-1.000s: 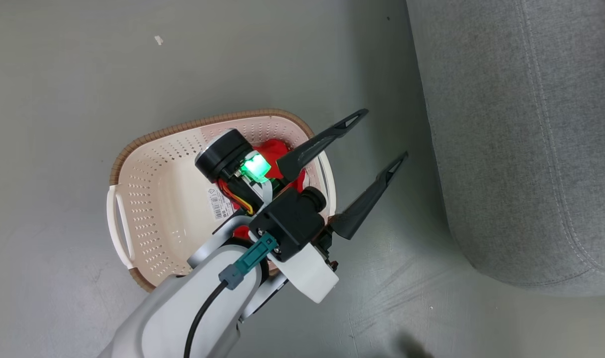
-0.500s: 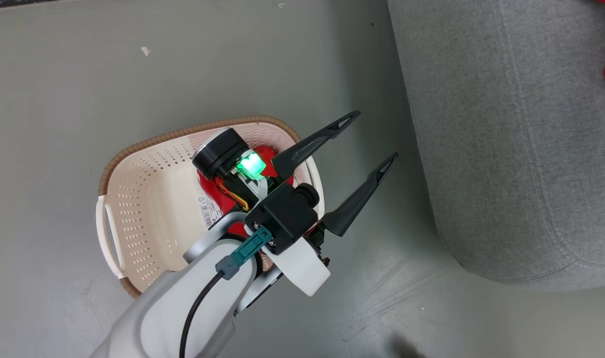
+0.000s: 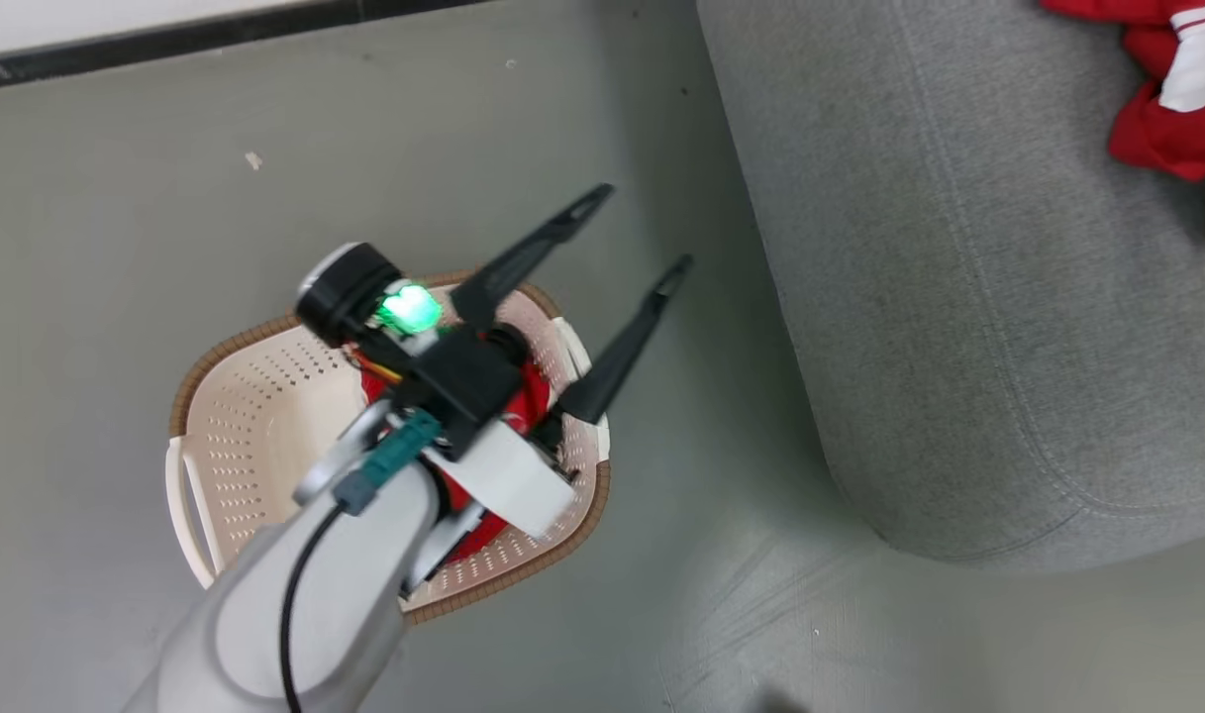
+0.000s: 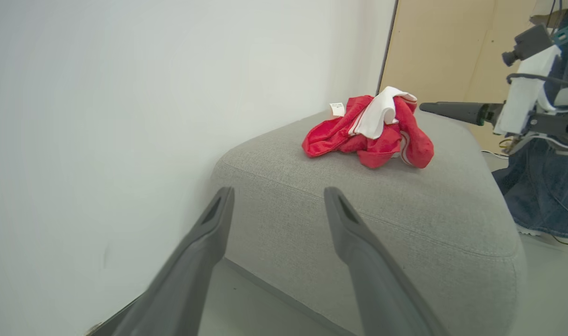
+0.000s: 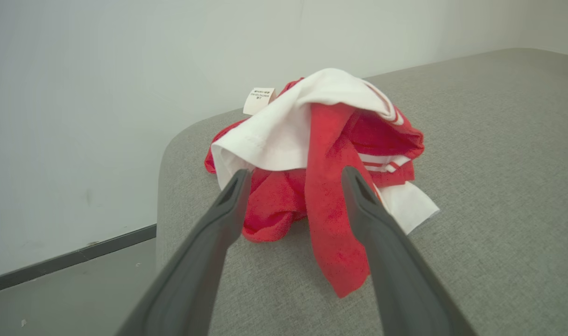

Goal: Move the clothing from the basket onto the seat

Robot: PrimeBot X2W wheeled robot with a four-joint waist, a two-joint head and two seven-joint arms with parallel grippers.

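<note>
Left pincer point(image 3: 642, 230): fingers spread, nothing between them. It hangs above the seat-side rim of the basket point(image 3: 255, 436), tips aimed toward the seat point(image 3: 958, 297).

Right pincer point(image 5: 295, 171): fingers spread, gripping nothing, low over the seat cushion. Tips sit just short of a heap of the clothing point(image 5: 321, 121). One red strip of it trails on the cushion between the two fingers.

Basket stands on the floor point(image 3: 117, 248) near the seat's corner. More red fabric point(image 3: 531, 398) lies inside, partly hidden under the left arm.

Below the left gripper point(image 3: 643, 226), the basket point(image 3: 255, 436) on the floor point(image 3: 117, 248), clothing point(image 3: 533, 396) inside. Ahead of it the seat point(image 3: 958, 297), and on that a clothing heap point(image 5: 330, 140), just before the right gripper point(image 5: 295, 171).
</note>
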